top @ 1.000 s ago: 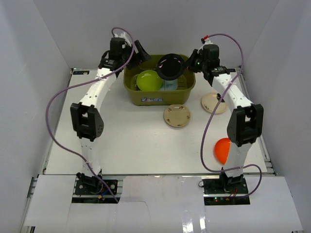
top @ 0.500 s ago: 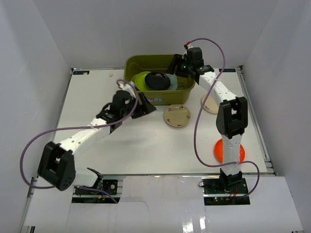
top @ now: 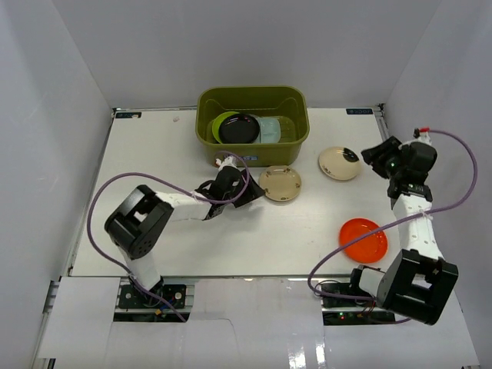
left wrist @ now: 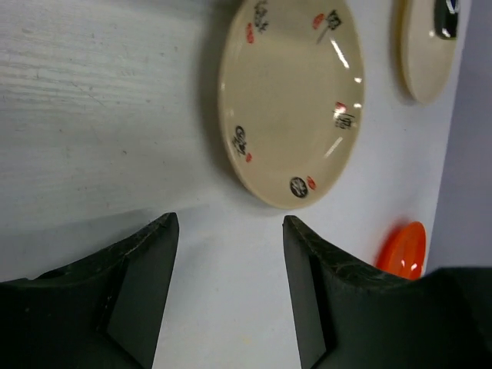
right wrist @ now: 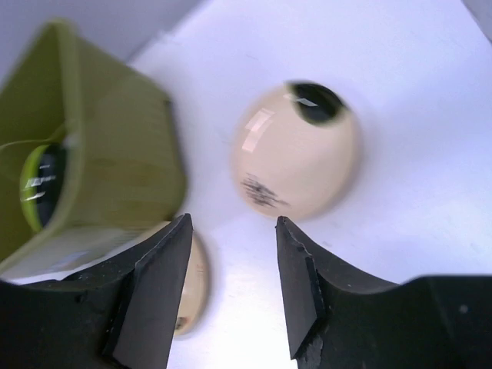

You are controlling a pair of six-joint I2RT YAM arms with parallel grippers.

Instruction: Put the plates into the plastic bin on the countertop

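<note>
The olive plastic bin point(top: 252, 137) stands at the back of the countertop point(top: 192, 246), and it also shows in the right wrist view point(right wrist: 100, 161). Inside it lie a lime green plate point(top: 222, 123), a black plate point(top: 240, 127) and a pale mint plate point(top: 277, 129). A small cream plate point(top: 280, 183) point(left wrist: 288, 100) lies in front of the bin. My left gripper point(top: 256, 192) point(left wrist: 231, 223) sits low just left of it, open and empty. A second cream plate point(top: 338, 163) point(right wrist: 296, 154) lies to the right. My right gripper point(top: 369, 154) point(right wrist: 233, 223) hovers at its right edge, open and empty. An orange plate point(top: 364, 240) lies near the right front.
White walls close in the table on three sides. The left arm lies low across the middle of the table, its purple cable point(top: 108, 192) looping above it. The right arm's cable point(top: 453, 192) arcs beside the right wall.
The right gripper let the black plate go into the bin and drew back to the right cream plate. The left arm swung from the bin down to the nearer cream plate.
</note>
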